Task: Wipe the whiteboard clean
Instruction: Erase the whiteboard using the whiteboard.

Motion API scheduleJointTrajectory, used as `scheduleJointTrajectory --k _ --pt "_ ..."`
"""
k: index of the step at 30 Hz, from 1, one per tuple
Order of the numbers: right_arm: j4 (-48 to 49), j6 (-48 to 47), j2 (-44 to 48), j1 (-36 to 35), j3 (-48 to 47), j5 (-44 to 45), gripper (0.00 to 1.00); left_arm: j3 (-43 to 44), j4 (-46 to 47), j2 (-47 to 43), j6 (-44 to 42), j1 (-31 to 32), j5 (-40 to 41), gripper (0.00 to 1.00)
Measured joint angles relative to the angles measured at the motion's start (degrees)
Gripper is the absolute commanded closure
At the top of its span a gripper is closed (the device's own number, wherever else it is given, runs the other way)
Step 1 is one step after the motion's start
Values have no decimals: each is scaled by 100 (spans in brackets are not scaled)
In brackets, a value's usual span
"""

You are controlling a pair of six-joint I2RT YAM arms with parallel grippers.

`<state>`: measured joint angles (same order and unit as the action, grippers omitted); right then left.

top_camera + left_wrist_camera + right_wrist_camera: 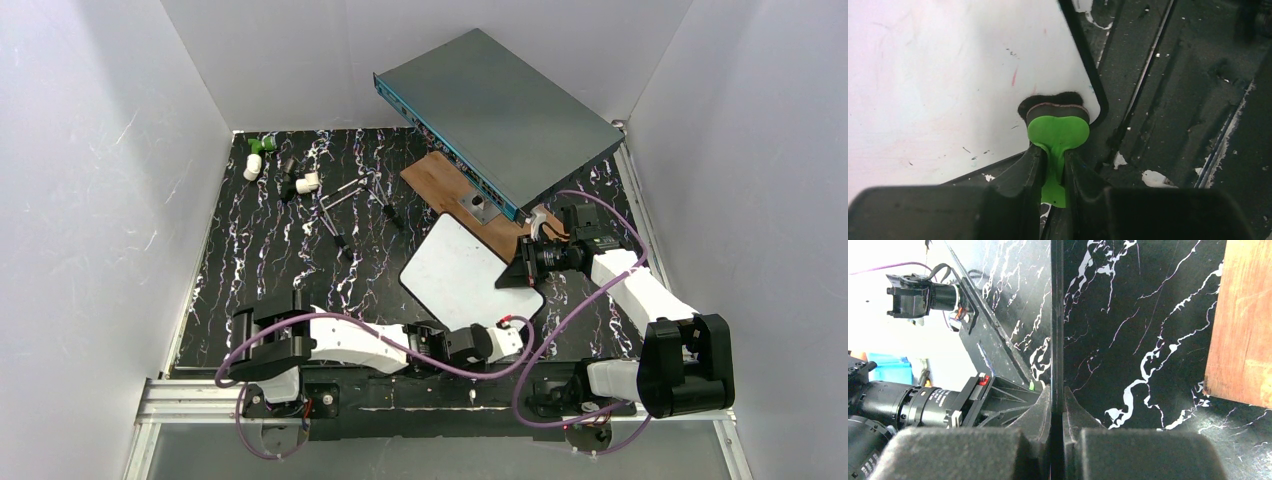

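Green eraser pinched tight between the left gripper's fingers. Its black felt pad sits just ahead of the fingertips, pressed onto the board right at a rounded corner. Ahead and to the left of that hand the board is mostly white, with a short red streak just beyond the pad and a few dark specks nearby. Over to the right gripper: its fingers are closed hard on the board's thin dark edge, which runs edge-on straight out from between them. A plank lies off to that hand's right on the black marbled table. Seen from above, the board spans between both grippers, and a box sits beyond the right one.
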<state>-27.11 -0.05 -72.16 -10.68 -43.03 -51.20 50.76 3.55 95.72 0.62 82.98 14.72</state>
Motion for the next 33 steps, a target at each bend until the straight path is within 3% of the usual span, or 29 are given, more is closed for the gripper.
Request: scheduleJointTrajectory --k 9,20,24,28,33 --pt "157 55 0 17 -2 48 99 -284 -114 -293 892 -872 -452 100" --pt "9 20 0 2 -4 0 99 -76 131 -127 20 -55 -103 100" --pt "15 2 0 -11 -4 2 99 -33 249 -129 2 -208 -131 100" --pt "184 74 0 48 -28 94 99 -46 326 -208 564 -850 -555 100" --pt "103 83 0 33 -35 70 99 -101 553 -232 26 -514 -702 100"
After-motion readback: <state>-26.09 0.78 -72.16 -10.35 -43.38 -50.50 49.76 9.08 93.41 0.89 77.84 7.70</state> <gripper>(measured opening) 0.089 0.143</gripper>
